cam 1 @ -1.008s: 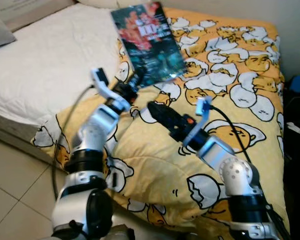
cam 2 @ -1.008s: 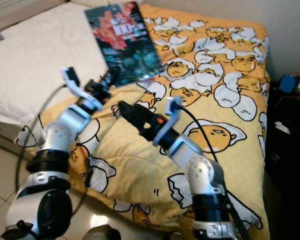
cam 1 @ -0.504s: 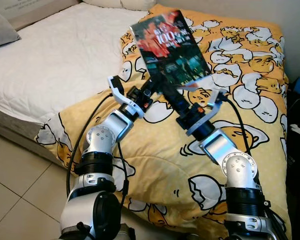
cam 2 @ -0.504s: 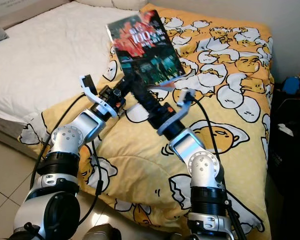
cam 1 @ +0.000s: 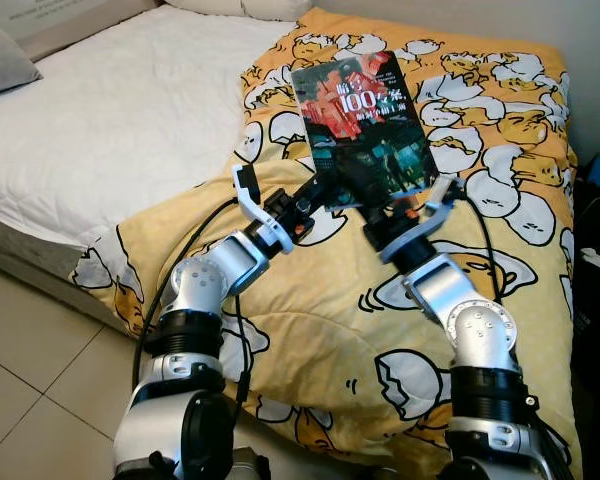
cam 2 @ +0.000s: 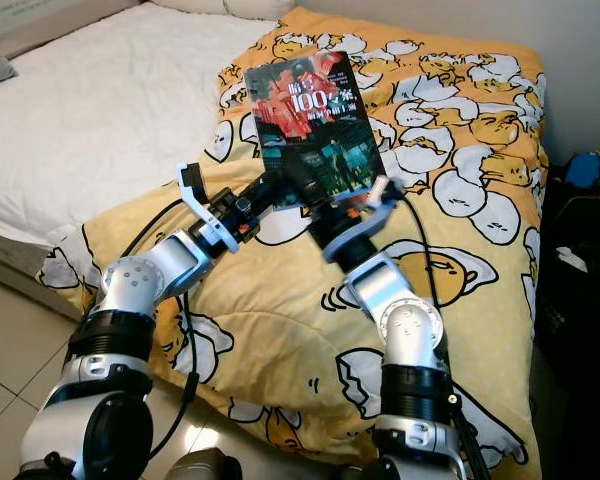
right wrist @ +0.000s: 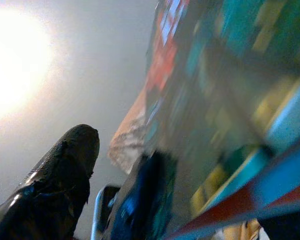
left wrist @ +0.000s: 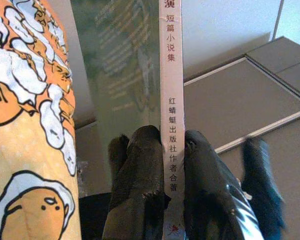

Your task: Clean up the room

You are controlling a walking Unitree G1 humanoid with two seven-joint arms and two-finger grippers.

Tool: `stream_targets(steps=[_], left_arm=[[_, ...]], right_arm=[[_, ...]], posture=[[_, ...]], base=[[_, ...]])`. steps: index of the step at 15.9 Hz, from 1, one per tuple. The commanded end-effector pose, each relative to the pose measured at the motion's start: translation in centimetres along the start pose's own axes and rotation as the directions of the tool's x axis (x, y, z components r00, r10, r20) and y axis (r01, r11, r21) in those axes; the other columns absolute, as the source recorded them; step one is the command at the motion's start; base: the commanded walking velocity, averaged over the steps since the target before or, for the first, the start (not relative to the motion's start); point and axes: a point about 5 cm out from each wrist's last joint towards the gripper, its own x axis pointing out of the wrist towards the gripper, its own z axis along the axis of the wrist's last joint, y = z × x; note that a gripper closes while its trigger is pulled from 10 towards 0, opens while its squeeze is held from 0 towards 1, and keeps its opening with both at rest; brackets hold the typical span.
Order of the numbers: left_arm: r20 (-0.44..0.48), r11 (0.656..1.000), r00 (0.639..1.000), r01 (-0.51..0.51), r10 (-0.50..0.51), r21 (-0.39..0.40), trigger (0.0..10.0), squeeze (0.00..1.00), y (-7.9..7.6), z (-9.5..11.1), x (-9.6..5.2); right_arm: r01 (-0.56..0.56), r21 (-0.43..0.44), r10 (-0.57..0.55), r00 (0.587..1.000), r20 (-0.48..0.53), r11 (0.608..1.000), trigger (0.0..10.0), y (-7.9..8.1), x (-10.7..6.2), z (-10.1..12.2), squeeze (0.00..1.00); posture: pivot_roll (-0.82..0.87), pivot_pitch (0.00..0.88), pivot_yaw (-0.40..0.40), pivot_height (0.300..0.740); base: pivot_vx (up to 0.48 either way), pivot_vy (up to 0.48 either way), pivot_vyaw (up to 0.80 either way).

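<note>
Two grippers: both of mine are meeting at the bottom edge of one book (cam 1: pixel 365 125), holding it up over the yellow egg-print duvet (cam 1: pixel 500 150) on the bed (cam 1: pixel 110 120).
Left gripper (left wrist: pixel 165 165): I'm clamping its fingers on the book's spine; the wrist view is showing one black finger on each side of the white spine strip.
Right gripper (cam 1: pixel 380 208): I'm bringing it in under the lower right corner; one finger (right wrist: pixel 60 170) is sitting clear of the cover, so whether it's gripping yet I cannot tell.
Book orientation: held nearly flat, cover facing me, title end away from me, long axis running bottom to top and leaning slightly to my left.
Doing it well: I'm judging the left clamp should be kept firm until the right one bites squarely on the cover edge, avoiding twisting the spine or letting the top sag.
Mattress (cam 1: pixel 70 110): white, lying beside the duvet on my left.
</note>
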Motion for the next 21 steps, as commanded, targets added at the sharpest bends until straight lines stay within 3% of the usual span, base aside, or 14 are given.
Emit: stream_targets(steps=[1,7,10,11,12,14,21], left_arm=[[0.011,0.997,0.999,0.048,-0.049,0.054,0.0,0.00,-0.9,1.0,-0.3],[0.021,0.992,0.999,0.028,-0.031,0.126,0.0,0.00,-0.7,2.2,-1.5],[0.000,0.987,1.000,0.016,-0.017,0.163,0.0,0.00,-0.6,2.5,-2.1],[-0.018,0.984,1.000,0.014,-0.011,0.179,0.0,0.00,-0.6,2.7,-2.5],[-0.026,0.982,1.000,0.012,-0.007,0.188,0.0,0.00,-0.6,2.8,-2.6],[-0.029,0.980,1.000,0.005,0.001,0.197,0.0,0.00,-0.5,3.1,-3.1],[-0.058,0.972,0.998,0.019,-0.005,0.235,0.0,0.00,-0.7,3.7,-3.1]], right_arm=[[0.013,-0.002,-0.013,0.999,0.043,1.000,10.0,0.1,0.3,0.8,0.00],[0.066,0.004,-0.066,0.994,0.083,0.998,10.0,-0.6,0.0,1.5,0.00],[0.062,-0.009,-0.061,0.994,0.087,0.998,5.7,-0.5,0.0,1.8,0.00],[0.060,-0.015,-0.058,0.994,0.087,0.998,3.8,-0.5,-0.1,1.9,0.00],[0.058,-0.017,-0.056,0.995,0.087,0.998,3.1,-0.5,-0.2,2.0,0.00],[0.034,-0.022,-0.032,0.997,0.076,0.999,0.0,-0.3,-0.3,2.1,0.00],[-0.006,-0.054,0.005,1.000,-0.019,0.999,0.0,-0.3,-0.8,1.7,0.00]], posture=[[0.00,0.000,0.056,0.740],[0.00,0.000,0.056,0.740],[0.00,0.000,0.054,0.740],[0.00,0.000,0.053,0.740],[0.00,0.000,0.053,0.740],[0.00,0.000,0.054,0.740],[0.00,0.000,0.049,0.740]], base=[[0.000,0.000,0.00],[0.000,0.000,0.00],[0.000,0.000,0.00],[0.000,0.000,0.00],[0.000,0.000,0.00],[0.000,0.000,0.00],[0.000,0.000,0.00]])
